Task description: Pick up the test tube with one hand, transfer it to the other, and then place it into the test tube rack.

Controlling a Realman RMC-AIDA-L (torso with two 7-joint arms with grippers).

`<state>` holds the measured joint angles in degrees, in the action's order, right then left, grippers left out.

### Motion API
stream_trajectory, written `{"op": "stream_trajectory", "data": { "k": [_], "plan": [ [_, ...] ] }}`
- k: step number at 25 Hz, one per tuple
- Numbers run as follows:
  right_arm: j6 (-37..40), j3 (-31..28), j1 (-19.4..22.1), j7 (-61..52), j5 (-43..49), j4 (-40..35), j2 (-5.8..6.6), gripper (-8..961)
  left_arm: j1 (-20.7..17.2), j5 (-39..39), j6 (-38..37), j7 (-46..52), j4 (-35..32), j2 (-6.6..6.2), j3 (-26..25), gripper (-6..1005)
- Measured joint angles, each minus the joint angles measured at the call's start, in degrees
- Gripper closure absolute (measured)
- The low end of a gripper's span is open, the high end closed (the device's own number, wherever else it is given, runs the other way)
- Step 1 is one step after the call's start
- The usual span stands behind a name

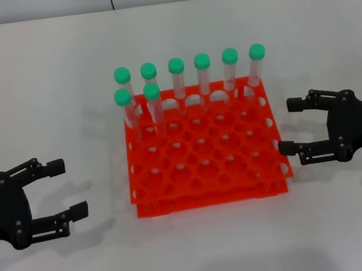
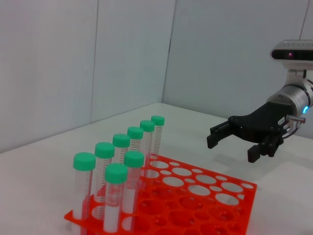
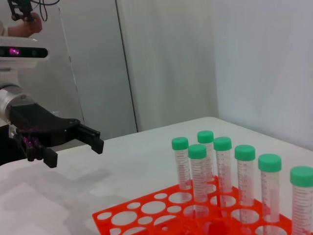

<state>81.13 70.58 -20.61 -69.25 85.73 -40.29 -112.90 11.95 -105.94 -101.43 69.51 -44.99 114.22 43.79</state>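
The orange-red test tube rack (image 1: 210, 200) stands in the middle of the white table. Several green-capped test tubes (image 1: 203, 73) stand upright along its far row, and two more (image 1: 153, 106) stand in the second row at the left end. They look alike, so I cannot tell which one is the task's tube. No tube lies outside the rack. My left gripper (image 1: 67, 189) is open and empty, left of the rack near its front corner. My right gripper (image 1: 290, 126), with a white wrist label, is open and empty just right of the rack.
The rack (image 2: 205, 196) and tubes (image 2: 115, 196) show in the left wrist view, with the right gripper (image 2: 232, 147) beyond. The right wrist view shows the rack (image 3: 146, 210), tubes (image 3: 222, 166) and left gripper (image 3: 73, 152). Grey walls stand behind the table.
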Motion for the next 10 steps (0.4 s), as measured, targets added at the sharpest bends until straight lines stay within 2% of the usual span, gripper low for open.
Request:
{"op": "stream_trajectory", "data": {
  "k": [10],
  "plan": [
    [-0.13,-0.01,-0.21,-0.01,0.14,0.28,-0.3,77,-0.07,-0.06,0.18,0.02,-0.01,0.16,-0.02,105]
  ]
}}
